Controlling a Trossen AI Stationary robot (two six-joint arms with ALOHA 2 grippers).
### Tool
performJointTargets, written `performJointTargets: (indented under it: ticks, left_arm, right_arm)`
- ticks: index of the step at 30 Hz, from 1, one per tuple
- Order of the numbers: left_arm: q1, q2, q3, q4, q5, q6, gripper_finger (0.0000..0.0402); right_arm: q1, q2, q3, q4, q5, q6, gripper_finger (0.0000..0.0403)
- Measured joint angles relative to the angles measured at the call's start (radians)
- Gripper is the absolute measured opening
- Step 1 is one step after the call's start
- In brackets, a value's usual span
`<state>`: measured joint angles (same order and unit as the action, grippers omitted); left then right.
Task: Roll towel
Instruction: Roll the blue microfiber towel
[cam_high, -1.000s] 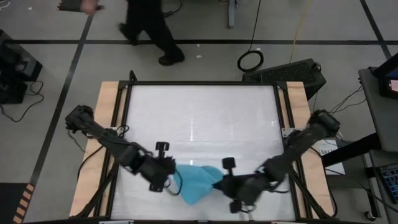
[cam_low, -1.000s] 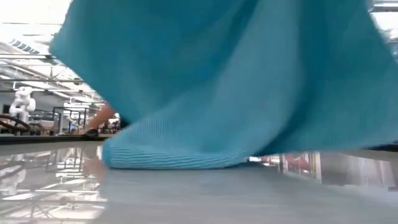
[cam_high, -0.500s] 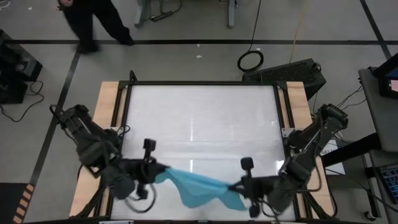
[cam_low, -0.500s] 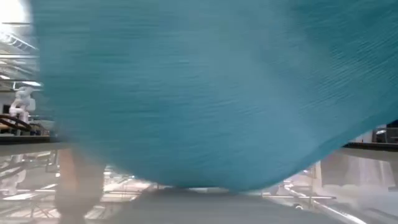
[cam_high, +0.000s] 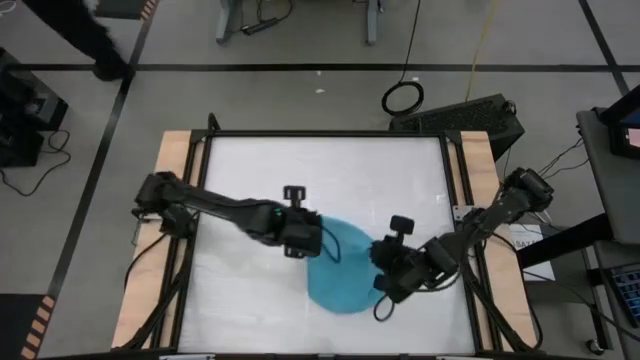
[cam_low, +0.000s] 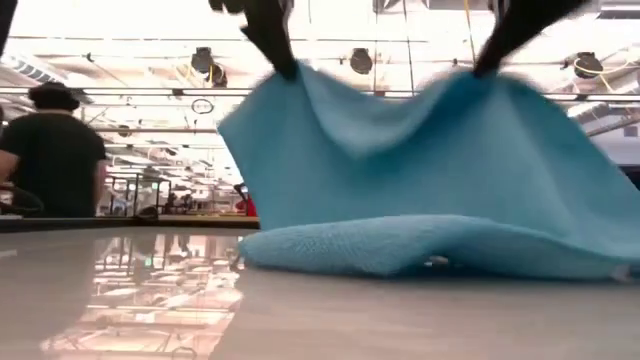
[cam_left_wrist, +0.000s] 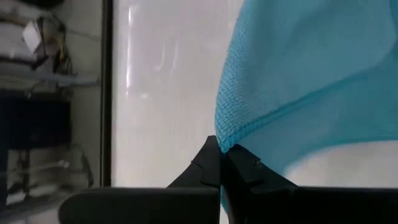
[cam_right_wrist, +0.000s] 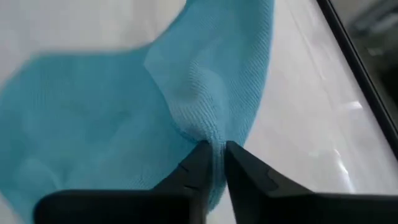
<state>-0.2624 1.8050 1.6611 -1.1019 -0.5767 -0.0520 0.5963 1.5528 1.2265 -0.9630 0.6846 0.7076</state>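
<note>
Both end effectors hold the towel (cam_high: 340, 268) by its upper corners, w/ the lower part draped on the bench (cam_high: 250, 170), near the middle, slightly right and toward the front. Left end effector (cam_left_wrist: 221, 163) is pinched shut on one corner. Right end effector (cam_right_wrist: 214, 163) has its tips close together w/ a fold of cloth between them; grip looks light, maybe loosening.

Key relation: towel hangs below and between the two arms, its held edge running left-right from one end effector to the other, both equally near. Low view shows the bottom hem bunched on the bench, so cloth isn't flat yet. Judgement: needs laying out flat before any rolling. No containers in view.
</note>
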Motion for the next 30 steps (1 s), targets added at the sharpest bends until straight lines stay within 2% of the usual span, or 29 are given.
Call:
performJointTargets:
  ticks: [8,12,18,23,26,30]
  left_arm:
    - [0.085,0.142,-0.001,0.094,0.036,0.091,0.0003]
    - [0.118,0.184,-0.001,0.113,0.042,0.122,0.0005]
    - [0.185,0.199,-0.001,0.147,0.010,0.148,0.0006]
    - [0.275,0.199,-0.001,0.169,-0.003,0.182,0.0017]
    - [0.325,0.199,-0.001,0.172,0.027,0.182,0.0055]
    - [0.353,0.192,-0.001,0.156,0.061,0.180,0.0126]
  right_arm:
    - [-0.014,0.000,-0.188,-0.016,0.000,0.144,0.0144]
    - [0.013,0.000,-0.262,0.086,-0.004,0.137,0.0169]
    - [0.067,0.000,-0.391,0.444,-0.066,0.032,0.0163]
    - [0.103,0.000,-0.467,0.576,-0.066,0.047,0.0146]
    - [0.124,0.000,-0.480,0.603,-0.066,0.056,0.0138]
    - [0.158,0.000,-0.480,0.651,-0.065,0.038,0.0135]
